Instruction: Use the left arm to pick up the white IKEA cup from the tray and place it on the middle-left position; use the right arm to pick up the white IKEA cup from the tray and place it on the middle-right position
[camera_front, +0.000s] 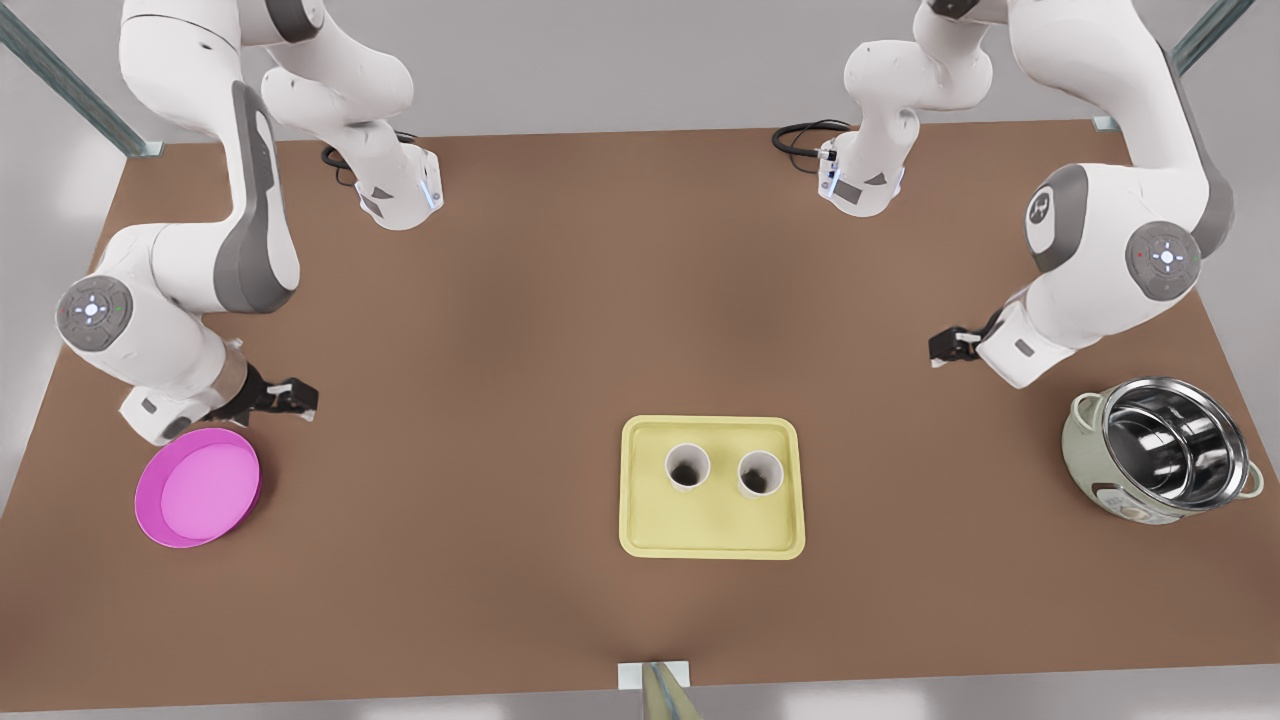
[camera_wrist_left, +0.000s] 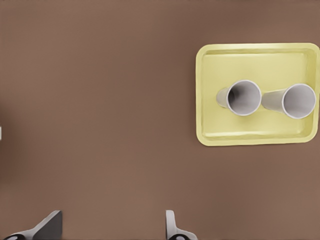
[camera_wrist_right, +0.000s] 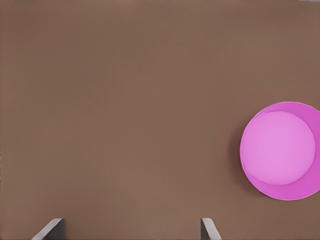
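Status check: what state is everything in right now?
Left gripper: open, off the tray.
Right gripper: open, beside pink dish.
Cup at front view's left: upright on tray.
Cup at front view's right: upright on tray.
Pink dish: empty.
Cooker pot: no lid on.

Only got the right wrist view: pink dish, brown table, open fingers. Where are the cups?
Observer: One white cup and the other white cup stand upright, side by side and apart, in the pale-yellow tray. It sits mid-table, toward the front view's right of the pink dish that your right gripper hovers beside.
Operator: Left gripper?
Observer: The left gripper hovers open and empty at the front view's right, near a rice cooker.
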